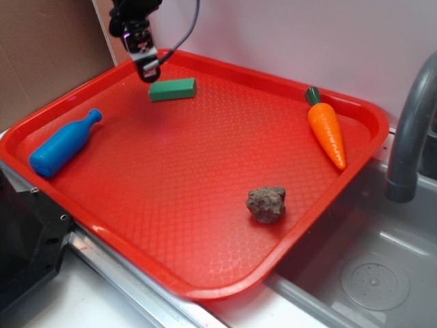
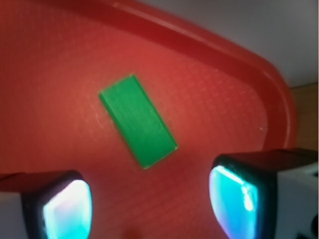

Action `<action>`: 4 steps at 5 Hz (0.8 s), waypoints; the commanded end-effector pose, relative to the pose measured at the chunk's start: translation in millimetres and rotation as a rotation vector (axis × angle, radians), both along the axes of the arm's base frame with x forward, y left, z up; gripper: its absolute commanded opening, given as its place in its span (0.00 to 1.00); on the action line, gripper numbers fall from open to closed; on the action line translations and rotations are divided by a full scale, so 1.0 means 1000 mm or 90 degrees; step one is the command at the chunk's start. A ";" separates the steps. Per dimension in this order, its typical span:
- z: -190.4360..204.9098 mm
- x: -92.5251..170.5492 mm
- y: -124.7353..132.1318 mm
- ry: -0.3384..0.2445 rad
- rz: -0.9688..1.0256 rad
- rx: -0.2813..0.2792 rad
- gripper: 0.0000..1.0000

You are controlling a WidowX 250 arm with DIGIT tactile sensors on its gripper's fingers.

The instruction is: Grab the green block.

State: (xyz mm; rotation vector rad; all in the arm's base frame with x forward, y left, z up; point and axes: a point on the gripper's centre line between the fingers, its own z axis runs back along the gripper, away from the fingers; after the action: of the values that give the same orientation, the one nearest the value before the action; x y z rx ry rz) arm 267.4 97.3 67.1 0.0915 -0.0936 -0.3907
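Wrist view only: pincer apparently spread, green block ungripped.

1. A pale, plain wall runs behind the scene, evenly lit and without marks.
2. A brown cardboard-like panel stands at the upper left, meeting the wall at a vertical edge.
3. A grey sink basin fills the lower right, with a round drain in its floor.
4. A grey curved faucet rises at the right edge above the basin.
5. A white counter with a metal rim shows at the lower left.
6. Light is soft and diffuse.
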 end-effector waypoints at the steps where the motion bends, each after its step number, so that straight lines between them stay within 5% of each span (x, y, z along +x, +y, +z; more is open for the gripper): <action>1: -0.026 0.018 -0.009 -0.044 -0.079 -0.100 1.00; 4: -0.058 0.037 -0.031 0.000 -0.148 -0.069 1.00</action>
State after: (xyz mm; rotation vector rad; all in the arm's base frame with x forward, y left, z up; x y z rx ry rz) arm 303.6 79.4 12.2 -0.0312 -0.1254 -0.5958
